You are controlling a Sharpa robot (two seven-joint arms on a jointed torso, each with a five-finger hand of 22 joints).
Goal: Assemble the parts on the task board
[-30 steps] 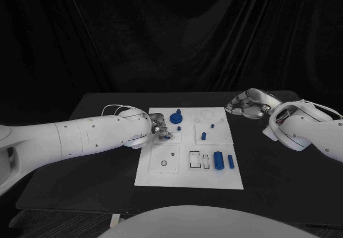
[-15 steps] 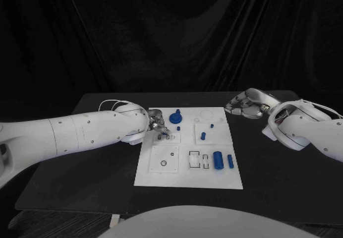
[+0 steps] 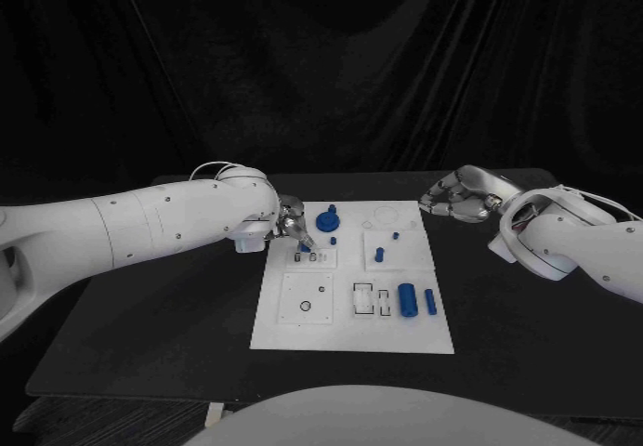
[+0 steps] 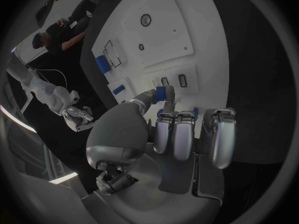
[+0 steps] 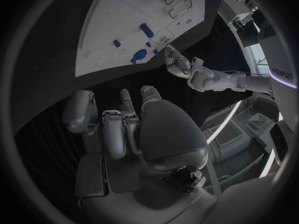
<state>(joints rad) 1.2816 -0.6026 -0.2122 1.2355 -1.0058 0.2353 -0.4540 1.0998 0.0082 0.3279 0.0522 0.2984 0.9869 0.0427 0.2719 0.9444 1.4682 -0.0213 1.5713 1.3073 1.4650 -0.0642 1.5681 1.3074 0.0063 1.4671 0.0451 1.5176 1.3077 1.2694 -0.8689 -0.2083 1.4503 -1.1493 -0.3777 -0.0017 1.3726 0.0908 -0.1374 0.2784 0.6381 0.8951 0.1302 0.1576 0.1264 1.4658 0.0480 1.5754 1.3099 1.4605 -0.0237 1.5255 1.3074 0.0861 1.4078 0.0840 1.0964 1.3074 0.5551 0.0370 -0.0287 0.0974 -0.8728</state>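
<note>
White task board [image 3: 351, 325] flat in the middle of the black desk [image 3: 161, 325], with small blue parts on it. Left hand [image 3: 291, 226] low over the board's far left corner. In the left wrist view, a small blue part [image 4: 164, 92] pinched between thumb and a fingertip, the other fingers [image 4: 181, 134] side by side and bent a little. Held part just above the board, close to two small square slots [image 4: 174, 80].

Right hand [image 3: 455, 199] off the board, just past its far right corner, above the dark desk. Fingers [image 5: 115, 127] curled in toward the palm, nothing in them.

On the board, near the left hand: a big blue round knob [image 3: 330, 220] standing up at the far edge, a pale round ring [image 3: 387, 216] beside it toward the right hand. A little nearer, a tiny blue peg [image 3: 334, 240], a short blue pin [image 3: 379, 253] and a blue dot [image 3: 397, 236]. In the near half, a fat blue cylinder [image 3: 409, 301] and a thin blue one [image 3: 430, 299] lying side by side, apart from both hands. Next to them, black outlined slots [image 3: 364, 297]; whether anything sits inside, cannot tell. On the near left square plate, a small black ring [image 3: 307, 307].
</note>
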